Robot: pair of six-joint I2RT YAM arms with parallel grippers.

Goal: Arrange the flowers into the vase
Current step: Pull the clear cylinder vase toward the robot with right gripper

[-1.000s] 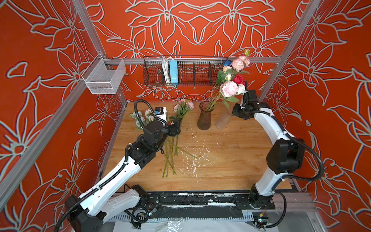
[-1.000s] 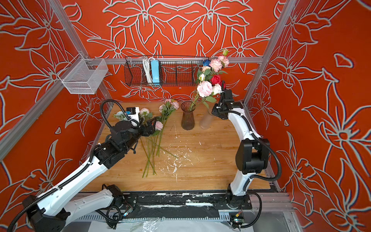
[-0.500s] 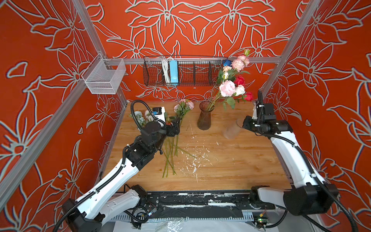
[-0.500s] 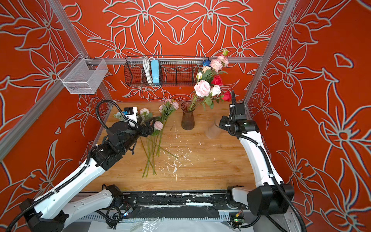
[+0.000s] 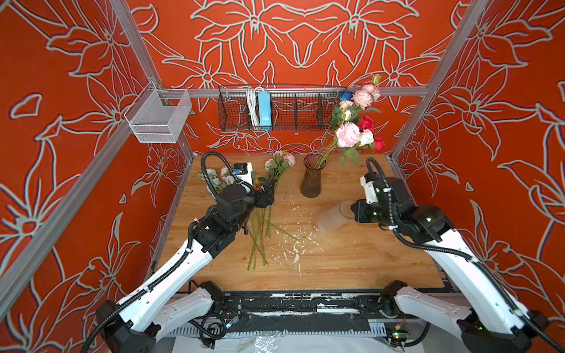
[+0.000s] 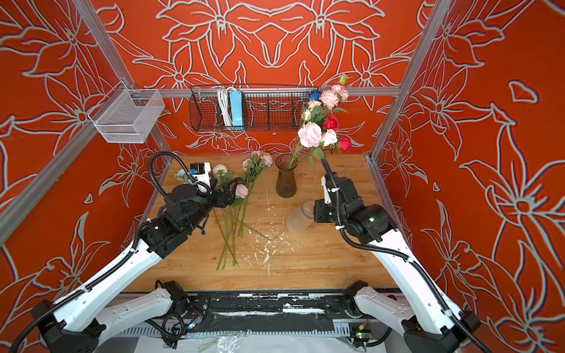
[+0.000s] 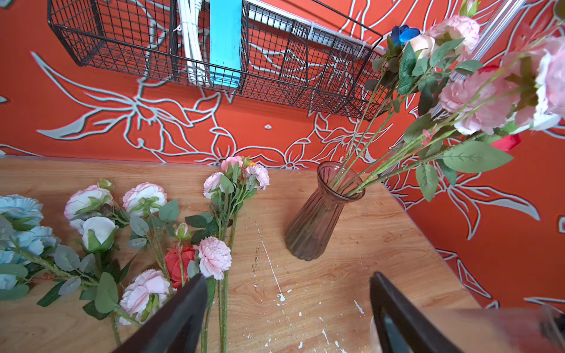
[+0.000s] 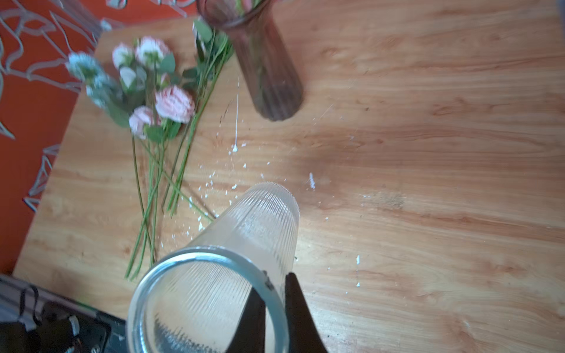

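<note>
Start with the loose flowers [image 7: 214,256]: flat on the left part of the worktop [image 5: 351,259], heads toward the back wall, thin green stems fanned toward the front edge and crossing one another. Pink, white and pale blue heads, one red among them. Judged light, with soft cloth-like heads, easily crushed or snagged, and springy, wire-like stems. Best taken on a bare length of stem below the leaves, never on the head. Likely to drag a neighbour along at any crossing of stems, so better to pick one at the edge of the fan.

Further right, near the back, more flowers [image 5: 348,134] already standing in the brown ribbed vase [image 5: 311,183], leaning toward the right wall. Upright, narrow at the neck, probably top-heavy with that lean; easy to tip with a knock on the stems.

In front of it and apart from it, a clear ribbed vase [image 8: 244,232], empty, tilted with its base toward the middle of the worktop; base resting or lifted clear, cannot tell. Glass, so hard, smooth and breakable. Pinched at the rim by the right end effector [image 8: 274,283], one finger inside, one outside: a thin hold, prone to swivel.

Above the loose heads, the left end effector [image 7: 287,275], spread wide, holding nothing.
</note>
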